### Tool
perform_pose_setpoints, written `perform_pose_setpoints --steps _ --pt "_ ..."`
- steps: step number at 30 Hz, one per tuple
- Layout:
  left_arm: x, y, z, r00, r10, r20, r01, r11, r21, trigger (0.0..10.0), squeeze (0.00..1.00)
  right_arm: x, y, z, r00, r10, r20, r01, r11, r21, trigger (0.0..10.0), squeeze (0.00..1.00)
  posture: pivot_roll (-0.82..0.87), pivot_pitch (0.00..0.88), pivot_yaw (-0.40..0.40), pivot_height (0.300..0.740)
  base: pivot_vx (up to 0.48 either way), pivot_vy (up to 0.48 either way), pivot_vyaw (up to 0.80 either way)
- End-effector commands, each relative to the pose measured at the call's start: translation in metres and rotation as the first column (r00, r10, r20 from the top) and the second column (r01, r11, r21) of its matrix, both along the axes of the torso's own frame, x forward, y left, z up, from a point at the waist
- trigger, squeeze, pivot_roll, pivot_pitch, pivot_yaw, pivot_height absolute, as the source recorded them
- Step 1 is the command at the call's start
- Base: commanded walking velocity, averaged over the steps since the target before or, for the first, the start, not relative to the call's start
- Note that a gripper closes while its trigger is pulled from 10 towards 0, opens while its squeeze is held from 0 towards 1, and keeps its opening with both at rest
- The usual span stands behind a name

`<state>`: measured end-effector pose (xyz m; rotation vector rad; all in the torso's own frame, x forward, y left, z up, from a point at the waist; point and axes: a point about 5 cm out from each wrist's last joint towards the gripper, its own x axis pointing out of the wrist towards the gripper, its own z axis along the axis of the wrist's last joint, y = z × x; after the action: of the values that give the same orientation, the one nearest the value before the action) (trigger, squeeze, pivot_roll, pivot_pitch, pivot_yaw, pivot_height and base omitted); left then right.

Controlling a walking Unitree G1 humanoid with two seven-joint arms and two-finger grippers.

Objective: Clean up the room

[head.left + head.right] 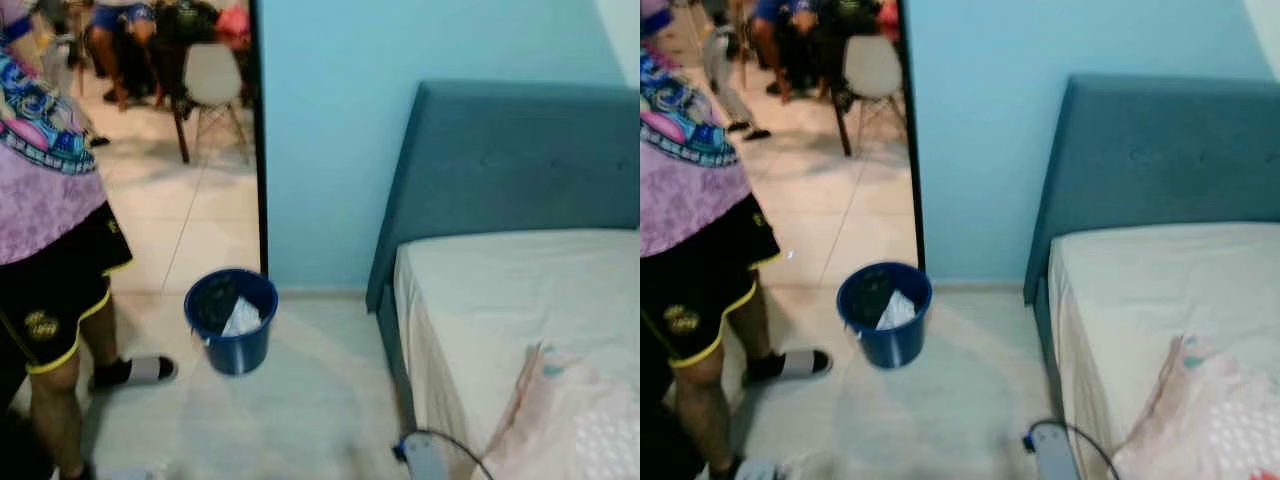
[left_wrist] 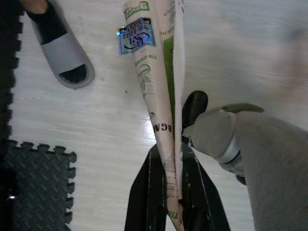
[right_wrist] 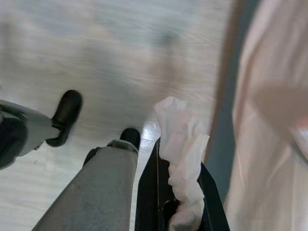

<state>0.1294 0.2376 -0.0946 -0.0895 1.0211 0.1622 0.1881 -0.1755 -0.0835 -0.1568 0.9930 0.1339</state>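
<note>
We carry trash: left end effector [image 2: 174, 159] pinching printed wrapper [image 2: 156, 91], right end effector [image 3: 180, 187] pinching crumpled tissue [image 3: 182, 144]. Blue bin [image 1: 232, 318] lower left; person [image 1: 45, 230] beside it risks collision.
</note>
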Motion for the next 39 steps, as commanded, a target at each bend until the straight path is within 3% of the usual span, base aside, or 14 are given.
perform_pose_setpoints --steps 1,13,19,33,39 --pt "-0.005 -0.001 -0.002 1.000 0.023 -0.008 -0.023 1.000 -0.011 10.0 0.00 -0.004 -0.004 -0.002 1.000 -0.008 -0.014 0.008 1.000 -0.008 10.0 0.00 0.04 0.058 -0.065 0.740 0.000 0.000 0.68" --pt "-0.004 -0.004 -0.002 1.000 0.022 0.001 -0.022 1.000 -0.015 10.0 0.00 0.007 -0.002 0.004 1.000 0.014 0.021 -0.014 1.000 0.003 10.0 0.00 0.04 0.052 -0.077 0.740 0.051 0.000 0.68" --pt "0.007 -0.001 0.003 0.997 0.061 0.056 -0.060 0.998 -0.021 10.0 0.00 0.013 -0.002 0.007 0.999 -0.006 0.033 0.006 1.000 -0.002 10.0 0.00 0.04 0.050 -0.078 0.740 0.480 0.000 0.00" --pt "0.007 -0.003 0.002 0.997 0.041 0.058 -0.040 0.999 -0.032 10.0 0.00 0.019 -0.002 0.009 0.998 -0.054 0.037 0.054 0.999 0.002 10.0 0.00 0.02 0.058 -0.073 0.740 0.480 0.000 0.00" --pt "0.006 -0.004 0.002 0.997 0.046 0.058 -0.043 0.998 -0.037 10.0 0.00 0.019 -0.003 0.010 0.998 -0.058 0.028 0.058 0.998 0.002 10.0 0.00 0.02 0.061 -0.075 0.740 0.480 0.000 -0.80"
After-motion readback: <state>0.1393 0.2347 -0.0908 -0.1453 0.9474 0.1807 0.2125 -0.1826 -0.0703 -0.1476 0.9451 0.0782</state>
